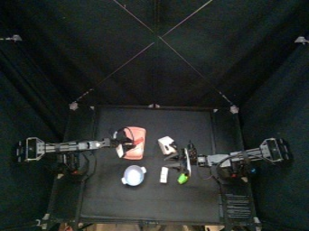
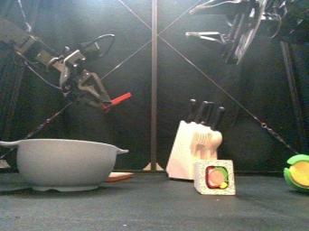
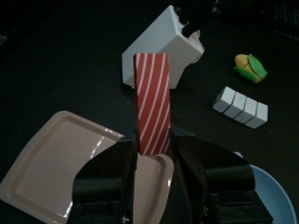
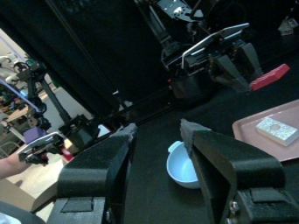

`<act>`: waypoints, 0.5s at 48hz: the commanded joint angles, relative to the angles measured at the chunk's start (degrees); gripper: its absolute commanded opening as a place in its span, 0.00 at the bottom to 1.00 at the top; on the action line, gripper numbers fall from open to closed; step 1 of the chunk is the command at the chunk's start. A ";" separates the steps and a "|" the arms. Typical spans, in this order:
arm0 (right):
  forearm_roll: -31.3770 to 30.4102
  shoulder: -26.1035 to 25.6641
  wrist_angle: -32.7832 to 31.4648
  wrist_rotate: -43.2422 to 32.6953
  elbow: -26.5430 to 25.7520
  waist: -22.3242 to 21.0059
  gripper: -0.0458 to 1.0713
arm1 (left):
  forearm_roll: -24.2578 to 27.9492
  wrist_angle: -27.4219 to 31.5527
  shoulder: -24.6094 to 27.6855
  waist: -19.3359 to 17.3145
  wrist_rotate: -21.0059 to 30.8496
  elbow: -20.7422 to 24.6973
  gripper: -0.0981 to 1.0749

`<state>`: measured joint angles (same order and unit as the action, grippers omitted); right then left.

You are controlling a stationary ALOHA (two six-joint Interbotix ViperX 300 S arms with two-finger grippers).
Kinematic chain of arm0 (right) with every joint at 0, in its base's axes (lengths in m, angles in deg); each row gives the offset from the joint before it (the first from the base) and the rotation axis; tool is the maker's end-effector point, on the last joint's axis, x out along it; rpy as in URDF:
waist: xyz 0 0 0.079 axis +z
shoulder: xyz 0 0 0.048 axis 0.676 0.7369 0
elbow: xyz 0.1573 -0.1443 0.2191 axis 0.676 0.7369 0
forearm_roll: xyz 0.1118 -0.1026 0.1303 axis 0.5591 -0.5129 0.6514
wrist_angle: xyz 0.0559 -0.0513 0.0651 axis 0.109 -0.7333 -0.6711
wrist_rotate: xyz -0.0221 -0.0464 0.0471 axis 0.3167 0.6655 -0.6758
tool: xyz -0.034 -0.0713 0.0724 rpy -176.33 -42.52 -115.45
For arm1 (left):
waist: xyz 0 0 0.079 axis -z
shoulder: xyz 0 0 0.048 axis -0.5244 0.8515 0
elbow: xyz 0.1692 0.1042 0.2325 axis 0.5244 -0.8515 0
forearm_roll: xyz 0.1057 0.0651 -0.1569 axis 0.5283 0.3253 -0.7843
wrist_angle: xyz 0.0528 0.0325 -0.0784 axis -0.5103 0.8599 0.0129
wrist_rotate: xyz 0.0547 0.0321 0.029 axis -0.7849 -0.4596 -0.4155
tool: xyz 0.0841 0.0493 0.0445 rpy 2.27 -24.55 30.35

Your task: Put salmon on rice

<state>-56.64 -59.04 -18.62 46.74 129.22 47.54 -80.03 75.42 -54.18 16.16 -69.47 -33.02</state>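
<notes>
Salmon [image 3: 153, 101]: clamped between my left gripper [image 3: 156, 163] fingers [image 3: 121, 175], sticking out past the tips, held in the air over the pink tray [image 3: 59, 157].
Right gripper [image 4: 156, 144]: jaws apart, nothing held.

The left tool [image 3: 152, 171] hung raised above the tabletop with its jaws closed on the end of the salmon [image 3: 153, 101], while the right tool [image 4: 158, 166] rested aloft on its own side, jaws standing apart and empty.
</notes>
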 commanded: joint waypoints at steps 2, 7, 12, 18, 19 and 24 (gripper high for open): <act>0.35 -0.88 0.44 0.09 -0.53 0.09 0.77 | 1.49 0.18 0.62 0.26 0.00 1.14 0.64; 0.26 -0.88 0.53 0.09 -0.62 0.09 0.77 | 5.27 0.18 0.35 0.79 0.00 2.20 0.64; 0.35 -0.88 0.53 0.09 -0.53 0.09 0.77 | 4.83 0.18 0.18 0.53 0.00 3.69 0.64; 0.44 -0.88 0.44 0.09 -0.53 0.09 0.77 | 6.68 0.70 0.18 0.44 0.00 4.83 0.64; 0.35 -0.88 0.53 0.09 -0.53 0.09 0.77 | 7.38 0.79 0.26 0.53 0.00 4.92 0.64; 0.44 -0.88 0.44 0.09 -0.53 0.09 0.77 | 10.55 0.70 0.18 0.88 0.00 5.19 0.64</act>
<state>-56.29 -59.04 -18.62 46.65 129.22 47.54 -71.42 76.21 -53.74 16.86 -69.47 -29.59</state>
